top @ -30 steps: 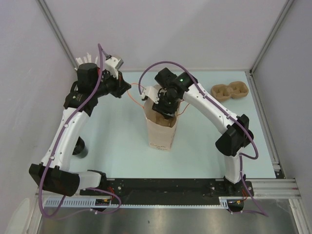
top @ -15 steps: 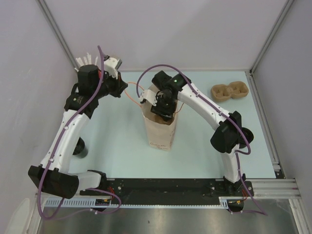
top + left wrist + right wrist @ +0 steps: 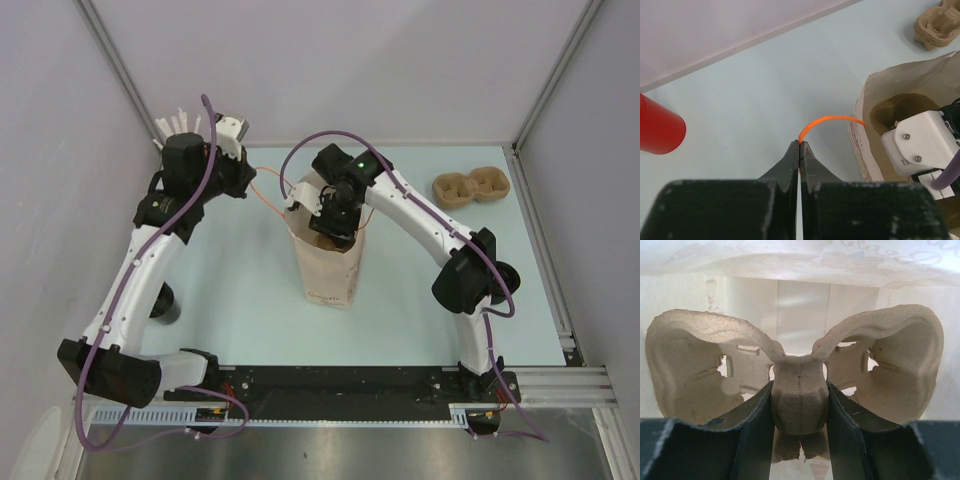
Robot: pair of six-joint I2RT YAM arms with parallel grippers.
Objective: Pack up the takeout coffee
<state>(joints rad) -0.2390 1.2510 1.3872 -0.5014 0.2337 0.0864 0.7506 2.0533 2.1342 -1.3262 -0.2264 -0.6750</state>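
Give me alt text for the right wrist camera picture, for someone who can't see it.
The right gripper is shut on the middle post of a moulded pulp two-cup carrier, seen close up with an empty cup well on each side. The pale inner walls of the paper bag surround it.

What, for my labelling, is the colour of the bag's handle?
The handle is orange; left wrist view shows it best.

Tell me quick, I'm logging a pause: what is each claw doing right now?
Left claw: closed on the orange handle.
Right claw: closed on the pulp cup carrier inside the paper bag.
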